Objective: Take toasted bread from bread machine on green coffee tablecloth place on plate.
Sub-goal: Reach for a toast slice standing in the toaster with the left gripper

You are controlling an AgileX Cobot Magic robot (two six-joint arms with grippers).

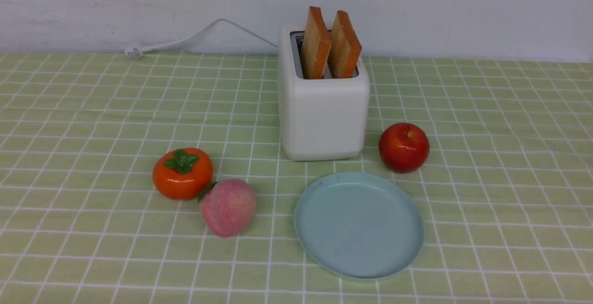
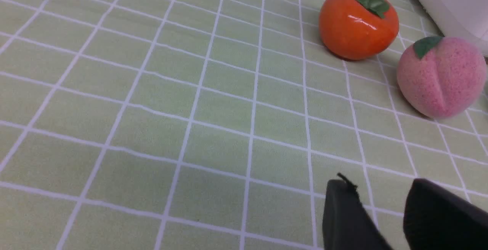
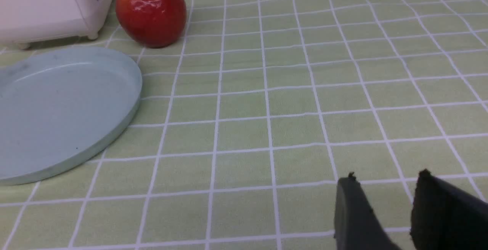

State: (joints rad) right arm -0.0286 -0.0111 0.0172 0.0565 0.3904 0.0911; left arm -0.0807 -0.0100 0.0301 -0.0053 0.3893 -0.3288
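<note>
Both toast slices in toaster, plate bare, both jaws released

Left to right, front view. Left arm's black jaws (image 2: 375,208): parted, cloth visible between the tips, nothing gripped. Seen in the left wrist view only.

White power cord with a clear-tipped plug (image 1: 134,51): plug lies at the cloth's far edge by the pale wall (image 1: 440,12), cord runs along the wall to the toaster.

Glossy orange persimmon with green leaves (image 1: 182,174): left of the cloth's middle. Fuzzy pink peach with a green leaf (image 1: 229,207): right beside it, slightly nearer the camera. Wide run of cloth left of the pair; open strip between peach and plate.

Boxy white two-slot toaster (image 1: 326,114): far side, near the wall. Two thick square toast slices with orange-brown crusts (image 1: 316,44) (image 1: 344,47): one per slot, tilted, upper parts well above the toaster's rim, narrow gap between them at the top. Top edges free to reach.

Round pale blue-green plate with low rim (image 1: 359,225): in front of the toaster, short gap between them, full surface open. Glossy red apple with short stem (image 1: 404,148): just right of the toaster, close behind the plate's far right rim; tight corner there.

Light green cloth with white grid lines (image 1: 505,193): broad open room right of plate and apple.

Right arm's black jaws (image 3: 387,208): parted, nothing between them, above open cloth.
</note>
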